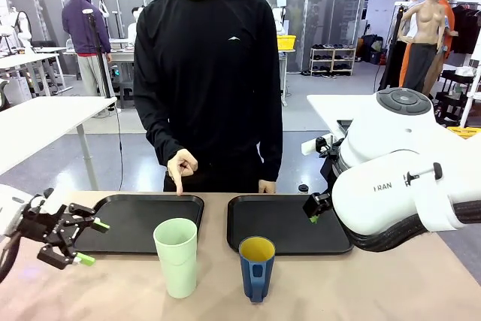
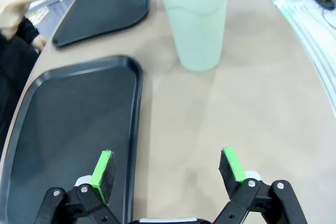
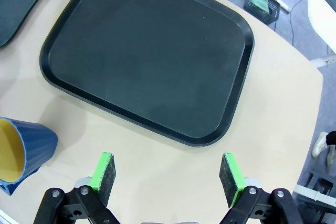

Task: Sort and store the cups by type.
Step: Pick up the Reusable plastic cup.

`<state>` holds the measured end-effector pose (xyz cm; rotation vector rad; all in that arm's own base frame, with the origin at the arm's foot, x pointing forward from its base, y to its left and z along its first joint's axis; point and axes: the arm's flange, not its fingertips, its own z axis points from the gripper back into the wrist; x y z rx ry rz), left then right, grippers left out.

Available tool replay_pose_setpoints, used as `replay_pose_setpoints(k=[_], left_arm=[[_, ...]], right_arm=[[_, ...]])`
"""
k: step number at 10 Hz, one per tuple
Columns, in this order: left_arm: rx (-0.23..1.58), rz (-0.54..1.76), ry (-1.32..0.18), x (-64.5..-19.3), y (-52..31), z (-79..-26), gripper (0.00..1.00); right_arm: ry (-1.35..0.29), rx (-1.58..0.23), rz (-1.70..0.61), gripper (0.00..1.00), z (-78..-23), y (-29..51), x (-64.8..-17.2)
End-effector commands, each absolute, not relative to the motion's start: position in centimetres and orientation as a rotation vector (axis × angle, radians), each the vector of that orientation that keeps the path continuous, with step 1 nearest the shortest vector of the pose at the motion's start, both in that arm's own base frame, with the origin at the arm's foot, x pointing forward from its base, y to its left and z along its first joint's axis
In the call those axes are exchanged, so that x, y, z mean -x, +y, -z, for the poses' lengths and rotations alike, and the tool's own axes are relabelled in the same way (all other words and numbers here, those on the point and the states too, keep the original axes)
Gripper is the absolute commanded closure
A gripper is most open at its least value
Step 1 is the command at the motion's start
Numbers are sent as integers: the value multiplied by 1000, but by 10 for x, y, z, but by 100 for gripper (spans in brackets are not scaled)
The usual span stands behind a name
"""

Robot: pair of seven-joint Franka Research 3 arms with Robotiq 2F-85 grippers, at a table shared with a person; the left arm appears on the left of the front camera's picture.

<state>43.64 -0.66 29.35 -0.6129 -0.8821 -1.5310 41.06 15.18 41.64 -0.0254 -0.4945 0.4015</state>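
Might knock over the tall mint-green plastic tumbler (image 1: 176,257) just in front of the left flat black tray (image 1: 135,219), or the short dark blue cup (image 1: 256,268) farther right, if coming in too fast with left gripper (image 2: 169,166) and right gripper (image 3: 170,169) fingers spread wide apart.

**Two cups in front, a finger over the left tray**

At lower centre we see the mint-green tumbler (image 1: 176,257) and the dark blue cup (image 1: 257,267) standing upright on the table (image 1: 376,283), near each other but apart. The blue cup shows its yellow inside. Behind them lie two black trays side by side, the left tray (image 1: 143,216) and the right tray (image 1: 289,223). At the far side a person's hand (image 1: 181,165) points one finger down at the left tray's far rim. At lower left the left gripper (image 1: 94,242) hovers with jaws spread, left of the tumbler. At centre right the right gripper (image 1: 316,212) peeks from behind its white arm, over the right tray's edge.
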Motion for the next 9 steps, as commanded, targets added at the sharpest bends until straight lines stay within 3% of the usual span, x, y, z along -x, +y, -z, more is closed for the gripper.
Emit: replay_pose_setpoints(k=[1,4,5,7,9], left_arm=[[659,1545,-959,-452,-16,-269,0],[757,1499,-1034,-453,-38,-261,0],[720,1531,-954,-434,-27,-277,0],[720,1531,-954,-434,-27,-277,0],[889,1555,-1012,-431,-46,-263,0]], right_arm=[[-495,25,-402,0,-416,152,-411],[-495,25,-402,0,-416,152,-411],[-495,25,-402,0,-416,152,-411],[-495,25,-402,0,-416,152,-411],[-495,25,-402,0,-416,152,-411]])
